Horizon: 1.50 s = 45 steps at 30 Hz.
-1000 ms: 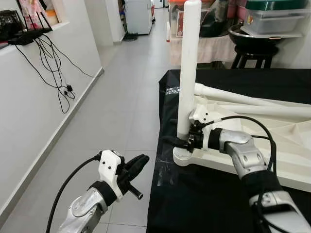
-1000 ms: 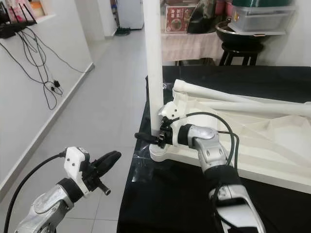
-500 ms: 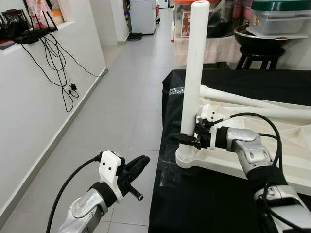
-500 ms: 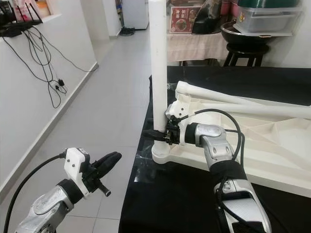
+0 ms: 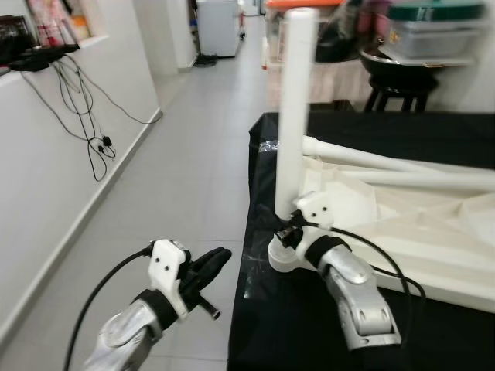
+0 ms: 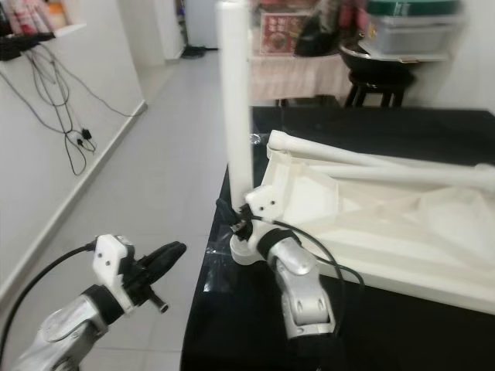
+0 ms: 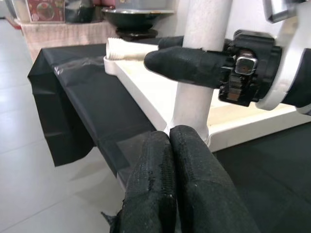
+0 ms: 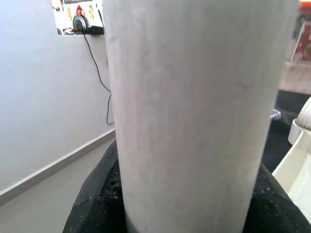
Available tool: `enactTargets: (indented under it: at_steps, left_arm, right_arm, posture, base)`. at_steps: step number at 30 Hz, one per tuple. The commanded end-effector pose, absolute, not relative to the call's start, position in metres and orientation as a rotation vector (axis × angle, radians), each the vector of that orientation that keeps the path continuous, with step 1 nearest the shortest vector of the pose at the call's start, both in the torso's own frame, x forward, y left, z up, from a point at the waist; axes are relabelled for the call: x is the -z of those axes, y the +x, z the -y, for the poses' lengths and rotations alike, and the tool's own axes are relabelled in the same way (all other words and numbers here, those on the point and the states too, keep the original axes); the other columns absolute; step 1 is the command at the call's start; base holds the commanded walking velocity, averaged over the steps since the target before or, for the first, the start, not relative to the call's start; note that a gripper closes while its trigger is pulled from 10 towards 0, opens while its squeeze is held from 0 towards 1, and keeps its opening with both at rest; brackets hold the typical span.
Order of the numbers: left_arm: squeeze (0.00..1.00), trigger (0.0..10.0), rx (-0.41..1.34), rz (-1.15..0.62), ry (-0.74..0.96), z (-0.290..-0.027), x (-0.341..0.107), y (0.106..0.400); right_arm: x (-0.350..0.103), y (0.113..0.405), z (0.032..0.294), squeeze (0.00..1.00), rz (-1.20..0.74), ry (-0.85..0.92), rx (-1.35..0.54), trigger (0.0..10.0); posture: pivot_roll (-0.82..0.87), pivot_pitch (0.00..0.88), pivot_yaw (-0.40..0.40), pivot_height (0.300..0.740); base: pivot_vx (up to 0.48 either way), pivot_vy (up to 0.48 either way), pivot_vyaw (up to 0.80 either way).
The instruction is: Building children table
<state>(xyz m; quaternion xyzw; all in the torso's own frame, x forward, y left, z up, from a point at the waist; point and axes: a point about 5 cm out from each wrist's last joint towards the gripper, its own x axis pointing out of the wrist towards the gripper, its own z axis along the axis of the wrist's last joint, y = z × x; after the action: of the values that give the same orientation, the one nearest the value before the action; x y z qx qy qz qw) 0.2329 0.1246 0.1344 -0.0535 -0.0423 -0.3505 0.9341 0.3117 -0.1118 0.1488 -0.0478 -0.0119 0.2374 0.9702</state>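
Observation:
The white children's table top (image 5: 433, 224) lies upside down on a black-covered table (image 5: 309, 332). One white table leg (image 5: 292, 116) stands upright in the corner socket (image 5: 280, 261) at the near left corner. My right gripper (image 5: 274, 221) is shut on this leg just above the socket; in the right wrist view the leg (image 8: 194, 121) sits between the two black fingers (image 8: 92, 204). Two more legs (image 5: 387, 158) lie across the table top. My left gripper (image 5: 207, 265) hangs shut and empty over the floor, left of the table's corner, pointing at the leg (image 7: 199, 73).
A white wall with dangling black cables (image 5: 85, 116) runs along the left. Grey tiled floor (image 5: 186, 178) stretches ahead as a corridor. Behind the table stand a black stool (image 5: 402, 89) carrying a wok and stacked storage bins (image 5: 437, 35).
The camera has shifted. My right forearm has swung down to the near side of the table while its gripper stays clamped on the leg. The left gripper holds its place.

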Motion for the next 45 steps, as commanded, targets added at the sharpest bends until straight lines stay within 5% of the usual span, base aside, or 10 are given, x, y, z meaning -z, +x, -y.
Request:
enactTargets:
  at_steps: [1,8,9,10,17,18,36,38,39,45]
  left_arm:
    - [0.0,10.0,0.72,0.059,-0.119,-0.127,-0.129,0.233]
    - [0.0,10.0,0.696,0.07,-0.111,-0.128,-0.13,0.235]
    - [0.0,10.0,0.692,0.072,-0.111,-0.127,-0.13,0.235]
    - [0.0,10.0,0.694,0.072,-0.113,-0.127,-0.13,0.235]
    - [0.0,10.0,0.71,0.069,-0.121,-0.123,-0.13,0.235]
    - [0.0,10.0,0.711,0.07,-0.122,-0.123,-0.13,0.235]
    - [0.0,10.0,0.71,0.064,-0.123,-0.123,-0.13,0.231]
    - [0.0,10.0,0.711,0.061,-0.123,-0.123,-0.13,0.23]
    - [0.0,10.0,0.712,0.06,-0.122,-0.123,-0.13,0.23]
    - [0.0,10.0,0.712,0.058,-0.121,-0.122,-0.129,0.23]
  right_arm:
    - [-0.123,0.311,0.115,0.0,-0.115,-0.063,-0.468,0.0]
    - [-0.13,0.305,0.107,0.0,-0.099,-0.121,-0.494,0.0]
    - [-0.131,0.303,0.107,0.0,-0.117,-0.079,-0.527,10.0]
    - [-0.134,0.303,0.106,1.0,-0.123,-0.047,-0.588,10.0]
    - [-0.166,0.304,0.103,1.0,-0.015,-0.06,-0.974,10.0]
    - [-0.173,0.305,0.107,0.05,0.007,-0.116,-1.095,10.0]
    - [-0.192,0.346,0.117,0.0,-0.028,-0.199,-1.348,10.0]
    - [-0.189,0.347,0.119,0.0,-0.038,-0.189,-1.354,1.7]
    - [-0.187,0.346,0.12,0.0,-0.046,-0.179,-1.363,0.0]
    - [-0.18,0.344,0.124,0.0,-0.055,-0.157,-1.374,0.0]
  posture:
    - [-0.03,0.018,0.044,0.74]
    - [-0.03,0.013,0.046,0.74]
    - [-0.03,0.011,0.045,0.74]
    - [-0.03,0.009,0.047,0.74]
    - [-0.03,0.008,0.04,0.74]
    - [-0.03,0.009,0.039,0.74]
    - [0.02,0.02,0.042,0.74]
    - [0.03,0.018,0.042,0.74]
    - [0.03,0.017,0.042,0.74]
    - [0.02,0.018,0.042,0.74]
  base:
    - [0.0,0.0,0.0]
    - [0.0,0.0,0.0]
    - [0.0,0.0,0.0]
    - [0.0,0.0,0.0]
    - [0.0,0.0,0.0]
    - [0.0,0.0,0.0]
    - [0.0,0.0,0.0]
    - [0.0,0.0,0.0]
    - [0.0,0.0,0.0]
    - [0.0,0.0,0.0]
